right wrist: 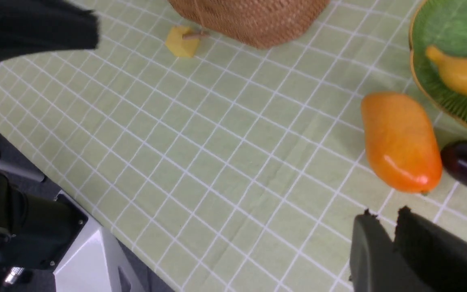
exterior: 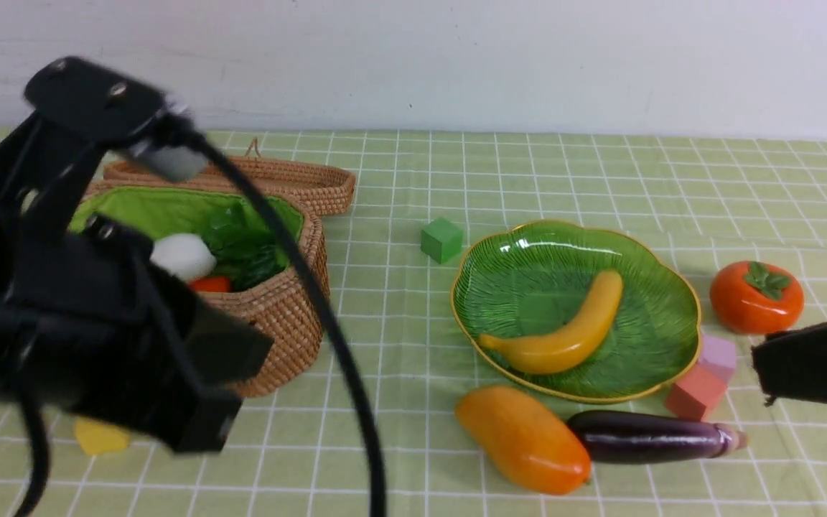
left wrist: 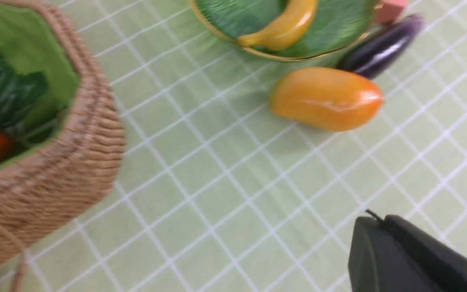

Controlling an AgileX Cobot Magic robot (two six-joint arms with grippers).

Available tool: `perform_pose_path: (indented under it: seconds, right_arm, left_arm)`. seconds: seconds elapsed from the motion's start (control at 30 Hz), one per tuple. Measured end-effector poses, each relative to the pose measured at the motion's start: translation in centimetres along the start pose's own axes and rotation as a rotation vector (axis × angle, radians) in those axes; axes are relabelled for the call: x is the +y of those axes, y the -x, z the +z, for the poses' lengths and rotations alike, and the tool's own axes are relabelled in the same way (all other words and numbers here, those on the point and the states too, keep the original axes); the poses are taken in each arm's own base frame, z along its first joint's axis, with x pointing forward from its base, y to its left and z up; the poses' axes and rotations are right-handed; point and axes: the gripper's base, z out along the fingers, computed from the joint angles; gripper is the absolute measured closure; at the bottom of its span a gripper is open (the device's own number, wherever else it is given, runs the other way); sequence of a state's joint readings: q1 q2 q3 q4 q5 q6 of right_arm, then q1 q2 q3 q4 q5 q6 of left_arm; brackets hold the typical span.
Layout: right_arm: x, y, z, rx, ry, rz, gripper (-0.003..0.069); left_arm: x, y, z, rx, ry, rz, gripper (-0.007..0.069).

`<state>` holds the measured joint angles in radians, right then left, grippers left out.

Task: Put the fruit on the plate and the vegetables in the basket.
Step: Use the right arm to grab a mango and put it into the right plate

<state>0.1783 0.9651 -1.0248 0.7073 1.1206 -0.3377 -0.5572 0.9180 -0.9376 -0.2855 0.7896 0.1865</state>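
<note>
A brown basket (exterior: 284, 309) of rough, coarse woven wicker, lined with smooth, bright green cloth (exterior: 148, 212). Its lid (exterior: 298, 183) has the same woven texture. A plate (exterior: 643, 337) of glossy green glass, finely ribbed, with a shiny gold rim. The banana (exterior: 571, 330), mango (exterior: 521, 438), eggplant (exterior: 643, 436) and persimmon (exterior: 754, 298) look like smooth, glossy plastic with bright highlights. The green cube (exterior: 442, 239), pink cube (exterior: 717, 357), red cube (exterior: 695, 391) and yellow block (exterior: 100, 436), 4 in all, look matt and foam-like. The checked tablecloth (exterior: 399, 402) is matt and lightly creased.
</note>
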Motion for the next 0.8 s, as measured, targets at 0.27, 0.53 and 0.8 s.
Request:
perform_pose_path:
  seconds: [0.27,0.53,0.8]
  right_arm:
    - [-1.1,1.3,8.9,0.238,0.008,-0.025,0.0564]
    - [-1.0,1.7,16.4,0.457,-0.124,-0.278,0.0497]
    - [-3.8,1.1,21.3,0.497,-0.215,-0.234,0.0167]
  left_arm:
    - [-1.0,-5.6,-3.0,-0.179,-0.04,-0.004,0.0638]
    - [-1.0,-6.8,-4.6,-0.306,-0.03,0.012,0.0638]
    - [-1.0,-6.8,-4.5,-0.31,-0.025,0.033,0.0638]
